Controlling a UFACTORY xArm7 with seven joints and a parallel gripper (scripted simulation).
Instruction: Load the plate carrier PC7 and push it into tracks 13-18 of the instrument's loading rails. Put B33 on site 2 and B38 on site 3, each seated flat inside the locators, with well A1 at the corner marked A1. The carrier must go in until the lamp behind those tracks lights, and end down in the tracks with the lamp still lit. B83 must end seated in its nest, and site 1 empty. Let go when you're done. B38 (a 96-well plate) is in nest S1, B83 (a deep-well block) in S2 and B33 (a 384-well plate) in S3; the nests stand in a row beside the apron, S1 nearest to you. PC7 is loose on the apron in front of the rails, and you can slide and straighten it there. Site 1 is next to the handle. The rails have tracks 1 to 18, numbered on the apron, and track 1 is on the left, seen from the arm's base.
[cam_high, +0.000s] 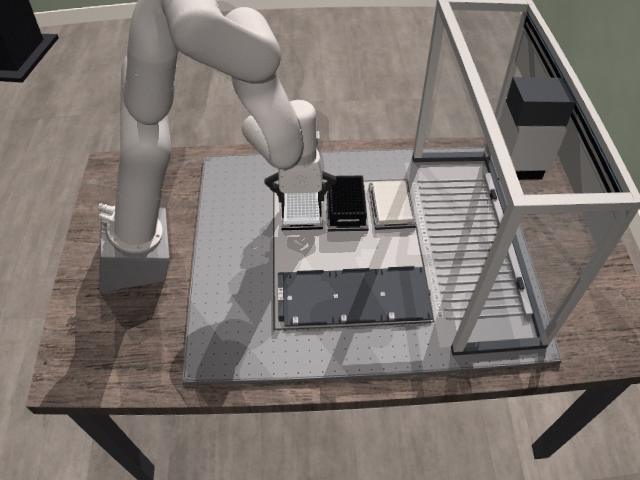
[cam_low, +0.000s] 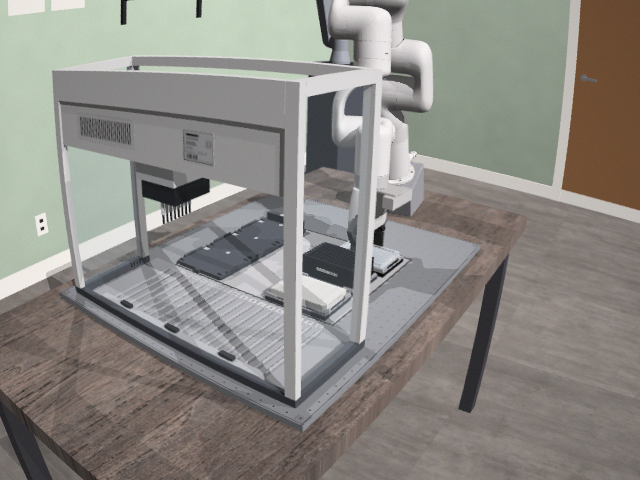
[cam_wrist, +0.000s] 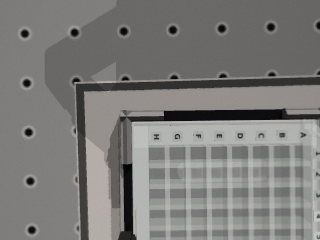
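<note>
The fingers (cam_high: 275, 187) stand wide, closed on the two sides of B38 (cam_high: 300, 207), the pale 96-well plate in nest S1 (cam_high: 301, 225). In the top view only their dark outer links show, one on each side of the wrist; the tips are hidden beneath it. The gripper (cam_high: 299, 193) covers the far part of the plate. From the exterior view a frame post (cam_low: 362, 206) hides most of the gripper, and only a corner of B38 (cam_low: 386, 258) shows past it. The wrist view shows just one corner of the plate (cam_wrist: 225, 185), with column letters H to A along its edge and row numbers cut off at the right; a dark strip at the lower left may be a finger, but I cannot tell. Whether the plate has risen off the nest floor is also unclear.

B83 (cam_high: 347, 201), the black block, sits in the middle nest, and B33 (cam_high: 392, 202), the white plate, in the next one, beside the rails (cam_high: 460, 248). PC7 (cam_high: 354, 302) lies on the apron before the rails, all three sites bare. Its handle end is hard to make out. The track numbers on the apron are too small to read.
</note>
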